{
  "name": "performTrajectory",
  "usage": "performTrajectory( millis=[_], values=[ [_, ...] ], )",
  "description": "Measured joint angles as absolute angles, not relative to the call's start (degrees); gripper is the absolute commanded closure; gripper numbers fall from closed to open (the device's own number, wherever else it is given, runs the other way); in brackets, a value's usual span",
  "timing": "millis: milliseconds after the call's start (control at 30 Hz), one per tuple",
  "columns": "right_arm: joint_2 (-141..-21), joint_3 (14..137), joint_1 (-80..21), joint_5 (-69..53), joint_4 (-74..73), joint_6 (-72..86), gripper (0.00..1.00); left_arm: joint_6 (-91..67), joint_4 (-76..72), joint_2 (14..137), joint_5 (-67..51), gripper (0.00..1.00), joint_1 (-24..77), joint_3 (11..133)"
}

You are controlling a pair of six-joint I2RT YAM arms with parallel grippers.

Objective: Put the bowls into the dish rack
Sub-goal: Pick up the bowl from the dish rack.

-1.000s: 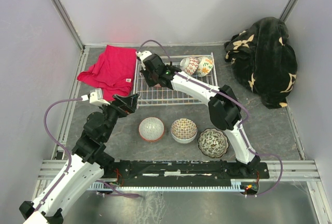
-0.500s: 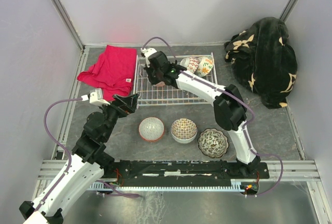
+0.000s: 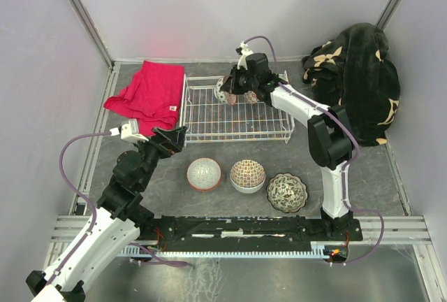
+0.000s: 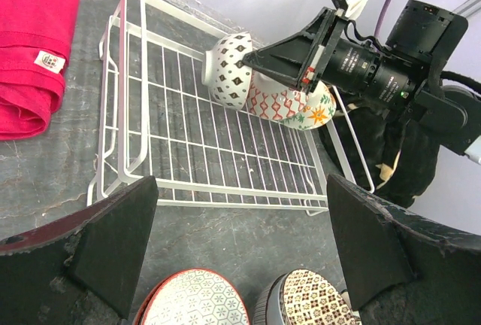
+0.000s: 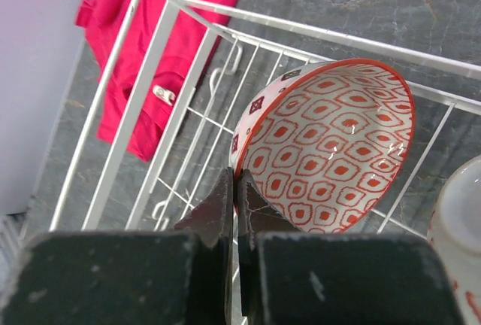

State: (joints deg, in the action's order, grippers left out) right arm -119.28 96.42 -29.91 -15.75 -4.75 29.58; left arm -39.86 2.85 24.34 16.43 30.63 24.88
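Grey stone-look tabletop inside pale walls carries the dish rack [image 3: 184, 110] at 12 o'clock, a red cloth [image 3: 150, 92] at 10 o'clock and a black floral blanket [image 3: 356, 82] at 2 o'clock. Within the last second the right gripper [image 5: 234, 180] has swung from the rack's 9 o'clock end to about its middle. Its fingers are now pinched tight on the rim of a red-diamond bowl [image 5: 331, 156]. That bowl hangs on edge over the wires, just beside the red lattice bowl [image 4: 272, 104] and the floral orange bowl [image 4: 319, 111] already standing there. Whether it touches them or the wires I cannot tell.

So a third bowl looks ready to be set down in the row. The left gripper [image 3: 171, 136] has not moved: it is spread wide, holding nothing, near the rack's 7 o'clock corner. At 6 o'clock of the rack, a white honeycomb bowl [image 3: 203, 173], a brown mosaic bowl [image 3: 248, 175] and a green floral bowl [image 3: 287, 191] wait on the table.
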Motion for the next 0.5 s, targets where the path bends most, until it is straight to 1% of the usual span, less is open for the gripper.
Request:
performTrajectory(
  millis=[233,500],
  values=[
    [-119.8,93.1,-25.9,-24.0,4.6,39.2,0.98,-39.8,2.8,24.8,16.4,0.01,30.6,24.9],
    [-121.1,91.8,-25.1,-27.4,10.5,44.3,0.98,-39.8,2.8,25.0,16.5,0.01,30.6,24.9]
  ],
)
